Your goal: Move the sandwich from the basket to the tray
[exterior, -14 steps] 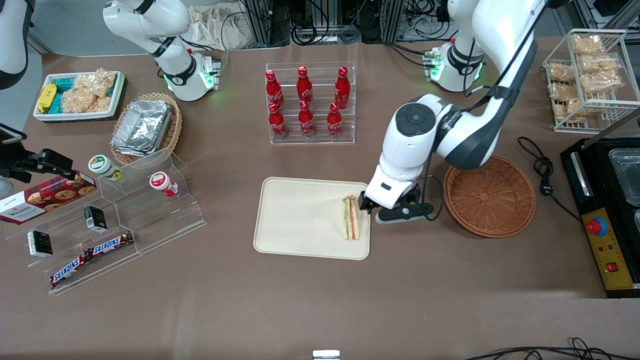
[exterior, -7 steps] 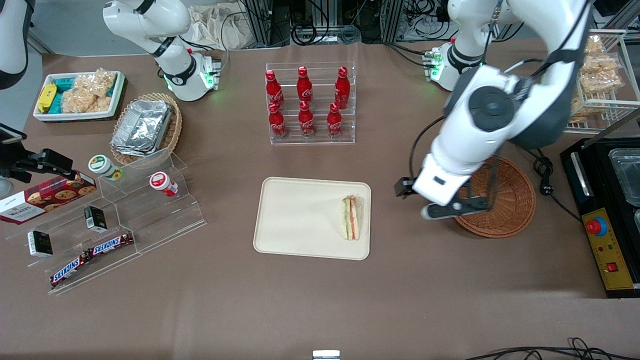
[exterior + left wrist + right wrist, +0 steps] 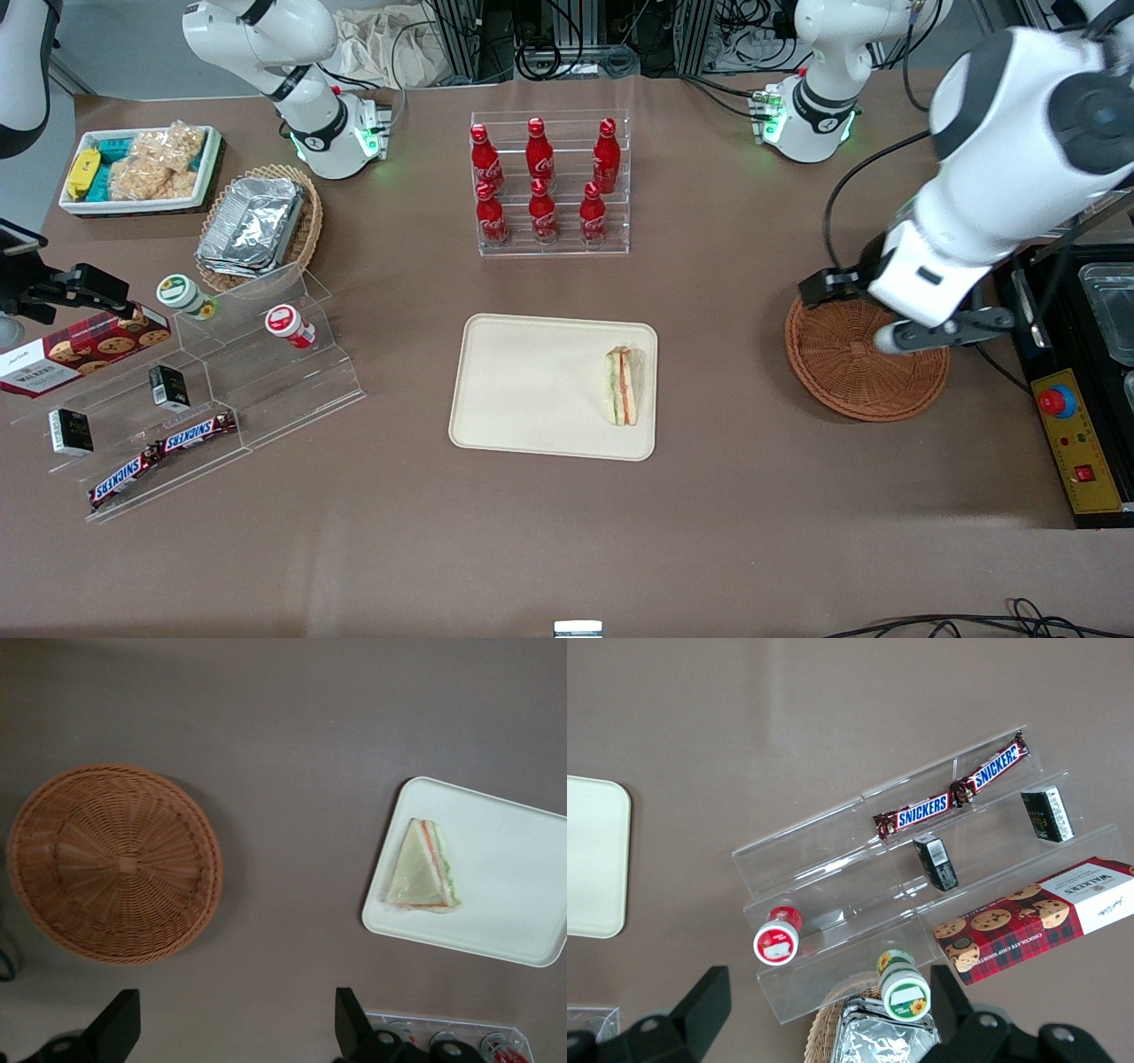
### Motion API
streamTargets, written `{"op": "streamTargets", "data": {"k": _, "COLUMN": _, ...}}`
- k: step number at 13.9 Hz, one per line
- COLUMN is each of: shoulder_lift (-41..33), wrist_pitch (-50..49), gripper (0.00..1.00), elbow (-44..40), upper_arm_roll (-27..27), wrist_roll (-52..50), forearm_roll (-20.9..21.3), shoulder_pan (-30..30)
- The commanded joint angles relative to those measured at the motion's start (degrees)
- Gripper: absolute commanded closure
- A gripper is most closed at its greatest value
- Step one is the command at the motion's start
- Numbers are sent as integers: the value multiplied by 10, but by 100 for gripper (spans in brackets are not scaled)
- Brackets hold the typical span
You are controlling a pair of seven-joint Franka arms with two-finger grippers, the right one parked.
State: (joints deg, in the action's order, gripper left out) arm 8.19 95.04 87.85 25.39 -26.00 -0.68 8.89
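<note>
The sandwich (image 3: 623,387) (image 3: 423,868), a wrapped triangular wedge with orange and green layers, lies on the cream tray (image 3: 532,381) (image 3: 505,904), near the rim closest to the basket. The round reddish-brown wicker basket (image 3: 850,377) (image 3: 115,864) stands empty beside the tray, toward the working arm's end of the table. My gripper (image 3: 821,287) (image 3: 235,1028) hangs high above the basket's rim. It is open wide, with only bare table showing between its fingertips (image 3: 120,1024).
A clear rack of red cola bottles (image 3: 549,182) stands farther from the camera than the tray. A black machine with a red button (image 3: 1059,401) sits beside the basket, with a cable (image 3: 963,306) between them. Acrylic shelves of snacks (image 3: 221,381) lie toward the parked arm's end.
My gripper has left the sandwich on the tray, risen and swung toward the working arm's end, from the tray's edge to above the basket. The sandwich has not moved.
</note>
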Motion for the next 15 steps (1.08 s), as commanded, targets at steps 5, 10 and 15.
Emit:
{"op": "streamTargets", "data": {"k": 5, "shoulder_lift": -86, "wrist_pitch": -91, "gripper": 1, "elbow": 17, "upper_arm_roll": -37, "wrist_roll": 80, "forearm_roll": -43, "shoulder_pan": 37}}
{"op": "streamTargets", "data": {"k": 10, "shoulder_lift": -131, "wrist_pitch": -91, "gripper": 1, "elbow": 54, "upper_arm_roll": -101, "wrist_roll": 80, "forearm_roll": -49, "shoulder_pan": -30}}
{"op": "streamTargets", "data": {"k": 15, "shoulder_lift": -157, "wrist_pitch": -111, "gripper": 1, "elbow": 69, "upper_arm_roll": -158, "wrist_roll": 109, "forearm_roll": -43, "shoulder_pan": -75}}
